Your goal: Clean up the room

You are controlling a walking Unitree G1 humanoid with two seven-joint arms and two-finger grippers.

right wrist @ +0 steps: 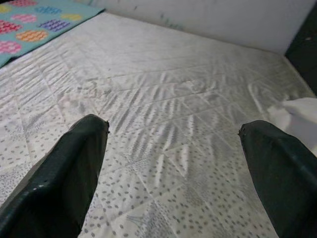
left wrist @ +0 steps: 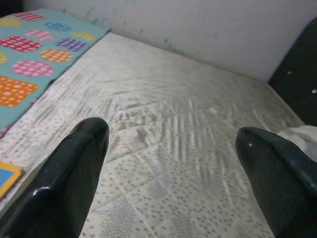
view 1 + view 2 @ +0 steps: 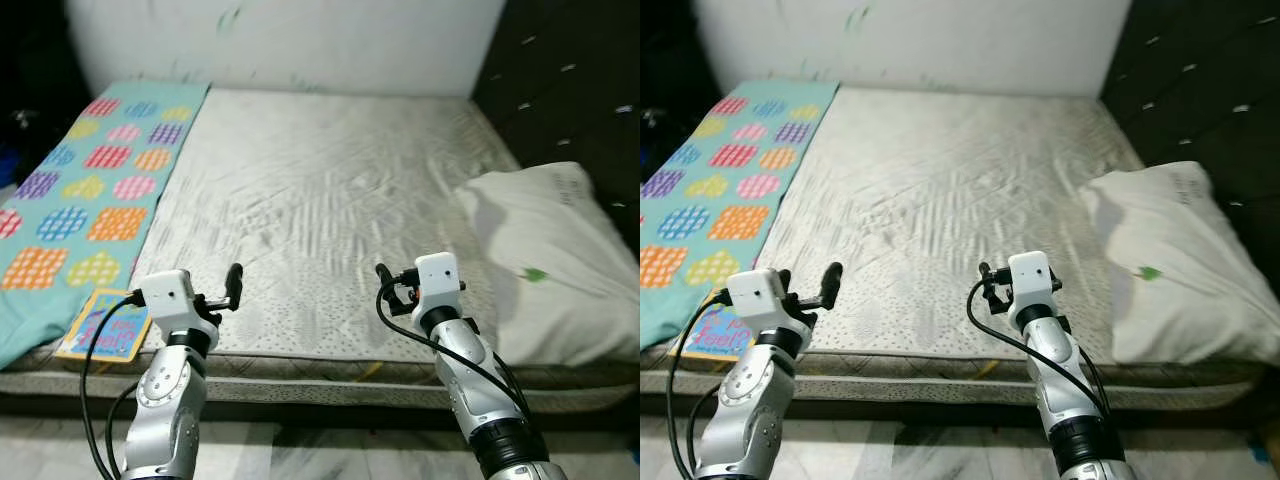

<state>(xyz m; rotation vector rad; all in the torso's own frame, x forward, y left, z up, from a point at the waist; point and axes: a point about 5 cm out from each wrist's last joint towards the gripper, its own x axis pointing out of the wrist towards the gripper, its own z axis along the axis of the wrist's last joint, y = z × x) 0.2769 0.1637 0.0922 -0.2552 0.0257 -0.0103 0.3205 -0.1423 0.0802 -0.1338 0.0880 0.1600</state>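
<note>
Before us lies a bare quilted mattress (image 3: 320,190) with grey dots. At ten o'clock we see a teal blanket (image 3: 85,190) patterned with coloured checks, at twelve a white wall (image 3: 290,40), and at two a dark tufted headboard (image 3: 570,90).

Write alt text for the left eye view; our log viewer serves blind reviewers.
Two open grippers, left gripper and right gripper, hover above the near edge of a bare mattress. A patterned blanket and book lie left, a white pillow right.

Bare mattress (image 3: 320,200) against white wall (image 3: 300,40), dark headboard (image 3: 570,90)
</note>
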